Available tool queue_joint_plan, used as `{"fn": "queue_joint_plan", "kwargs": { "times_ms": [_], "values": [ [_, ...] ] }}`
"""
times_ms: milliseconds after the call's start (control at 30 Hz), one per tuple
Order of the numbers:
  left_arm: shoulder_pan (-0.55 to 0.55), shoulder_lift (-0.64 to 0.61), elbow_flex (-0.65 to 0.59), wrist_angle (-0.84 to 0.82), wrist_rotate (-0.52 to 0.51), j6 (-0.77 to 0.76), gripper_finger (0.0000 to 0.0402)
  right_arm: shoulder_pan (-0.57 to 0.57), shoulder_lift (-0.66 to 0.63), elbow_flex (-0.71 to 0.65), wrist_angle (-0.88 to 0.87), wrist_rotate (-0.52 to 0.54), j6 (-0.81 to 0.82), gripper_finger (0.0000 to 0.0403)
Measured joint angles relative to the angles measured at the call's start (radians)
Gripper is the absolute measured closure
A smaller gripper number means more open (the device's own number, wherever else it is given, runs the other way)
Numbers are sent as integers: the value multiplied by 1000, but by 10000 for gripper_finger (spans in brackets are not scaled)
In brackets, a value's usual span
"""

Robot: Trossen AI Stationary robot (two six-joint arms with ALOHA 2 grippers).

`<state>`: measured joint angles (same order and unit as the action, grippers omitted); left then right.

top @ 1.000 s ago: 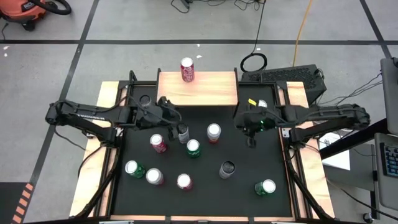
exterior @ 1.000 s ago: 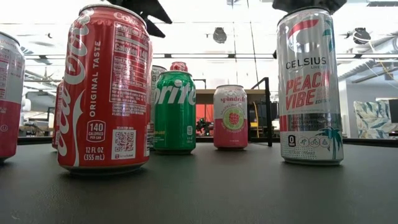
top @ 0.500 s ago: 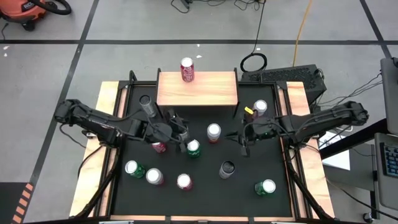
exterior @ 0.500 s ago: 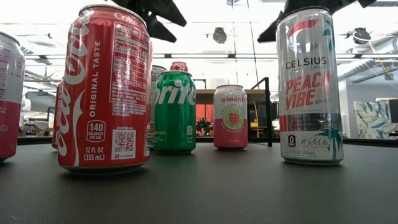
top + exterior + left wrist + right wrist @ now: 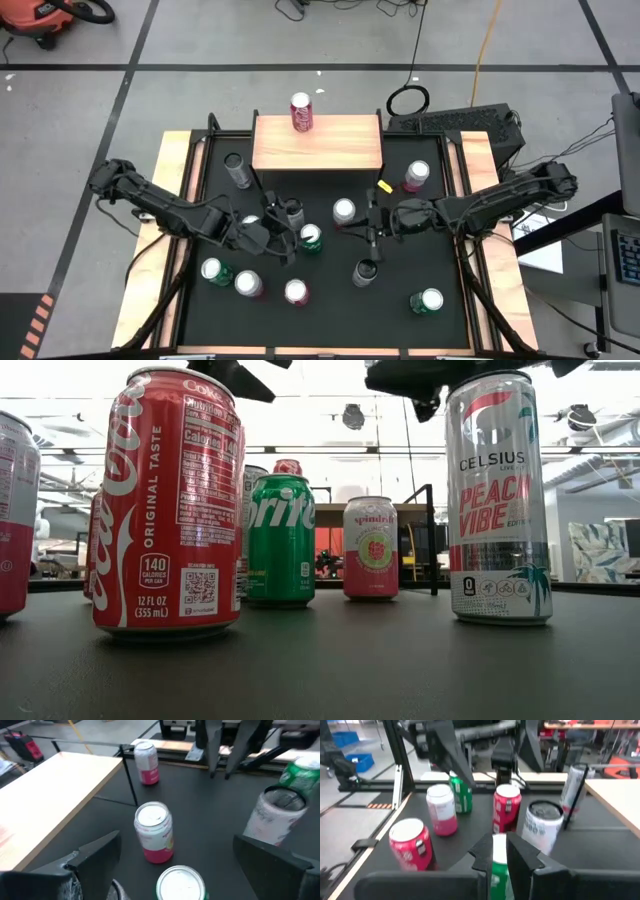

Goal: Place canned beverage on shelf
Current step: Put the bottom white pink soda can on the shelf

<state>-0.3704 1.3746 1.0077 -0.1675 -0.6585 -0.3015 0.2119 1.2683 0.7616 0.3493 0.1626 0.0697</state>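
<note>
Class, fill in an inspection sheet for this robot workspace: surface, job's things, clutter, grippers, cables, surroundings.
Surface: black mat on a wooden table.
Job's things: shelf at the mat's far edge, holding one red can; about ten other cans standing on the mat, among them a Sprite can and a Celsius can.
Clutter: nothing seen besides the cans.
Grippers: left gripper open, low among the middle cans; right gripper nearly shut, holding nothing, near mid-mat.
Cables: orange cable and black cable on the floor beyond the shelf.
Surroundings: grey taped floor, orange vacuum at a far corner.
</note>
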Motion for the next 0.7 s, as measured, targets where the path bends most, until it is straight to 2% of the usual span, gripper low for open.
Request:
{"fn": "queue_joint_plan", "kwargs": {
  "times_ms": [200,333,533,700],
  "values": [
    [2,51,0,57,-20,-31,20,-1,96,0,154,1,-45,370],
    [6,91,0,71,-20,-29,20,-1,142,0,208,55,-62,370],
    [14,134,0,-24,-11,-87,20,-2,177,0,222,152,-45,370],
    [15,130,0,-76,-7,-129,20,-2,178,0,223,152,-56,370]
  ]
}}
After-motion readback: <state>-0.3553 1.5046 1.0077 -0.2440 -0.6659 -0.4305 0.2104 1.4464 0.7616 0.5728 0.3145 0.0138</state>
